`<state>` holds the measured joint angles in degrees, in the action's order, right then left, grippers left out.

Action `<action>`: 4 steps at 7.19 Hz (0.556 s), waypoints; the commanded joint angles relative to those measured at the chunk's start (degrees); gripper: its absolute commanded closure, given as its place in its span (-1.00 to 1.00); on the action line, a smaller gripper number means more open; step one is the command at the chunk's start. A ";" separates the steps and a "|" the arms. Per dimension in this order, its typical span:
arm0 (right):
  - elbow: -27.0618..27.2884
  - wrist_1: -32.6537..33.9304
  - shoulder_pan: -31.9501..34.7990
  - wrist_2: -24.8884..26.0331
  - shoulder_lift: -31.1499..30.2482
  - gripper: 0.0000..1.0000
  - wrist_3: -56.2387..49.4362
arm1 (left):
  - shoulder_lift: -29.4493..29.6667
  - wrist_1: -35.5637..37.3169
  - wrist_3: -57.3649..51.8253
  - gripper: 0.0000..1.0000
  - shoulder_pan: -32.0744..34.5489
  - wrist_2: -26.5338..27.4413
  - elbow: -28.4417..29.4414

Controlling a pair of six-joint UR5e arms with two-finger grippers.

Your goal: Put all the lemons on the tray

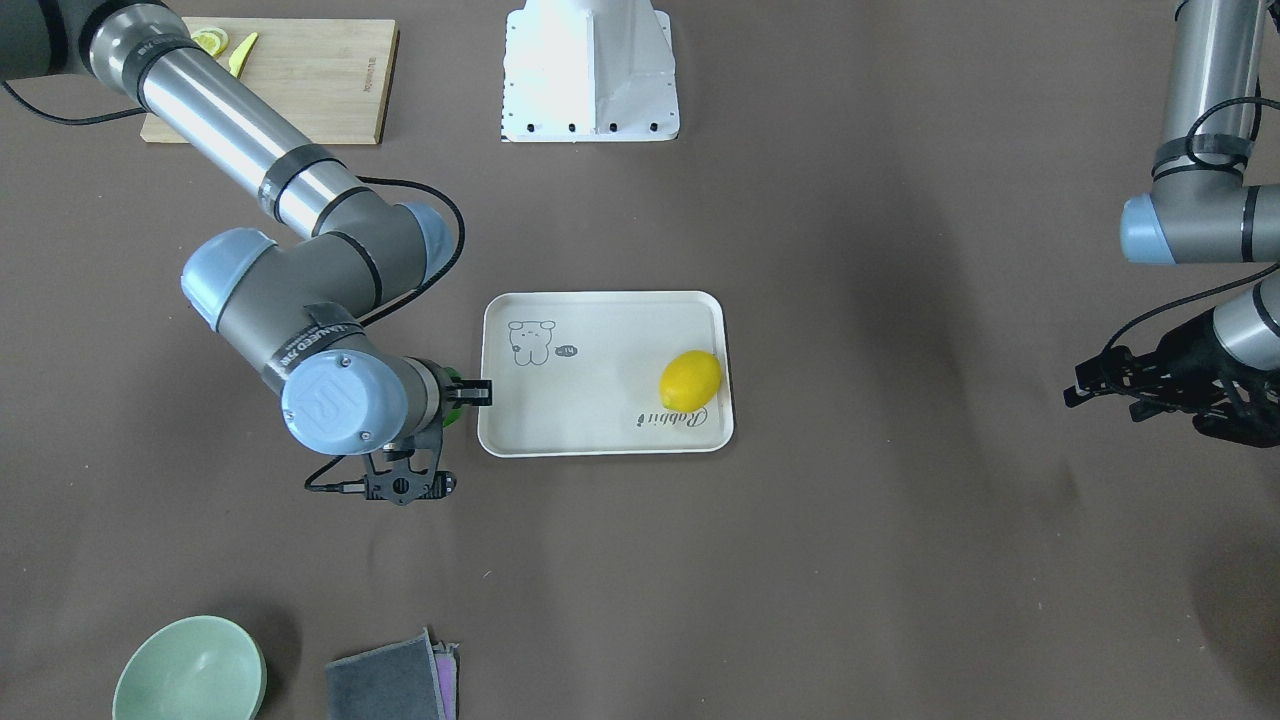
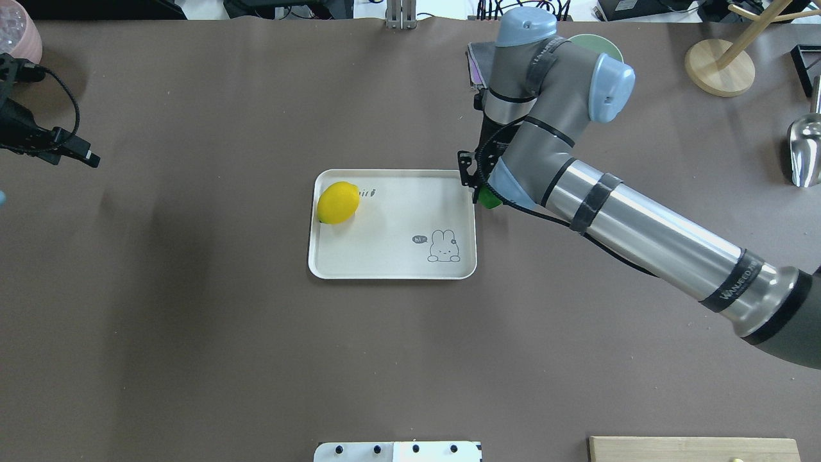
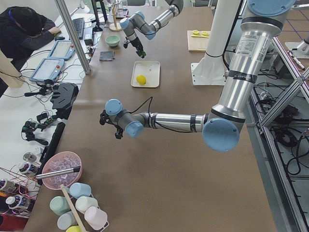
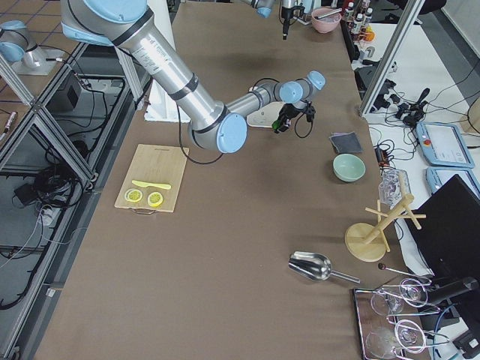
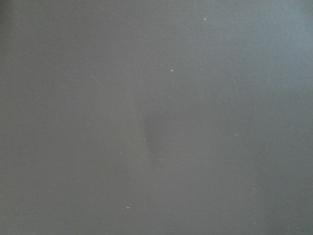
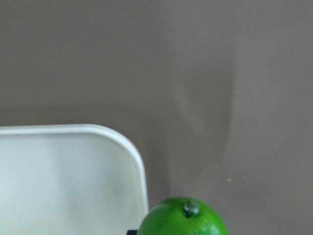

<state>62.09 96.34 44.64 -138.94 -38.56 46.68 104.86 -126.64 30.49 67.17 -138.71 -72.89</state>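
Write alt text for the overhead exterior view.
The right gripper, reaching in from the view's right, holds a green lemon in its jaws just outside the right edge of the off-white tray. A yellow lemon lies at the tray's left end.

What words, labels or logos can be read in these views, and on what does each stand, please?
"Rabbit", in script: on the tray, beside the yellow lemon.
"hi": in a speech bubble on the tray, next to the rabbit drawing.
"VANUEED", roughly: on a black band around the right arm.
"UR" logo: on the right arm's blue joint cap.
Engraving on the cutting board: too small to read.
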 commanded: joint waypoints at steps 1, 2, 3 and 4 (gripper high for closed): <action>-5.30 -1.85 -1.57 -0.02 5.32 1.00 3.94 | 0.00 -0.01 0.01 -0.95 -0.02 0.02 0.03; -5.22 -1.94 -1.92 -0.02 5.43 1.00 3.86 | 0.00 -0.01 0.01 -0.95 -0.02 0.02 0.03; -5.13 -2.29 -2.27 0.42 5.34 -0.98 3.59 | 0.00 -0.01 0.01 -0.95 -0.02 -0.07 0.03; -5.22 -4.56 -2.28 0.59 5.34 -1.00 4.72 | 0.00 -0.01 0.01 -0.95 -0.02 0.02 0.03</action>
<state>56.98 93.67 42.53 -138.62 -33.30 50.58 104.85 -126.65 30.49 67.15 -138.73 -72.86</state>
